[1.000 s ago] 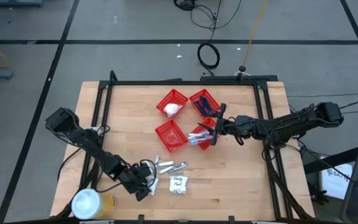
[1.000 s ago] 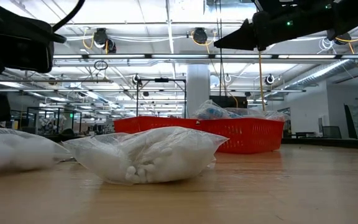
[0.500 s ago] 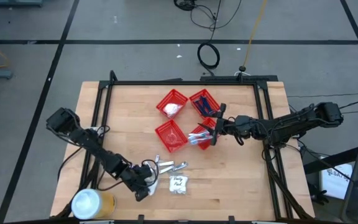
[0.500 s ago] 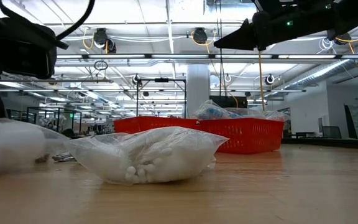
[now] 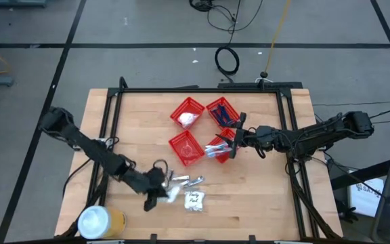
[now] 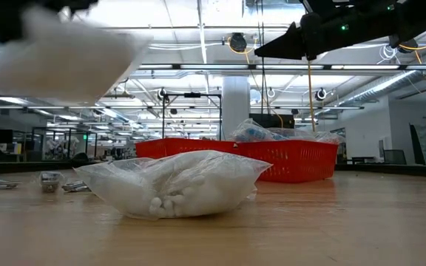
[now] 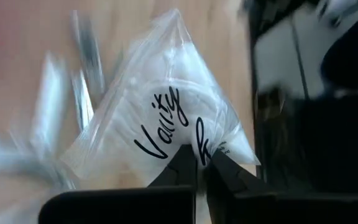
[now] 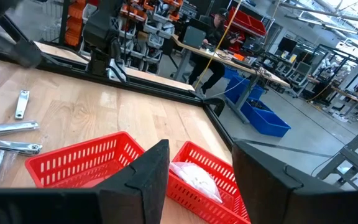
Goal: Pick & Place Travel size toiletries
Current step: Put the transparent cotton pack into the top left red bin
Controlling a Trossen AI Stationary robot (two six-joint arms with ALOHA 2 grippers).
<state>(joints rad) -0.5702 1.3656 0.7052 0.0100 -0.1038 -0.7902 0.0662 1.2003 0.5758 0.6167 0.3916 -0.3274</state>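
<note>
A pale wooden butcher-block table (image 5: 263, 176) with a black frame is set on a grey floor crossed by dark lines; beyond it, a workshop with ceiling lights, benches and blue bins is seen. Four red mesh baskets (image 5: 187, 112) of perforated plastic are clustered near the table's centre. A crinkled clear sachet (image 7: 166, 118), printed with black script, is pinched between the closed fingers of the left gripper (image 5: 160, 194) and is held off the table at about seven o'clock from the baskets. A second sachet (image 5: 193, 200) of small white pellets is lying just beside it, with silvery nail clippers near. A yellow can (image 5: 100, 221) is standing at the seven o'clock corner. The right gripper (image 5: 231, 141) is held with fingers apart over the baskets, nothing between them.
</note>
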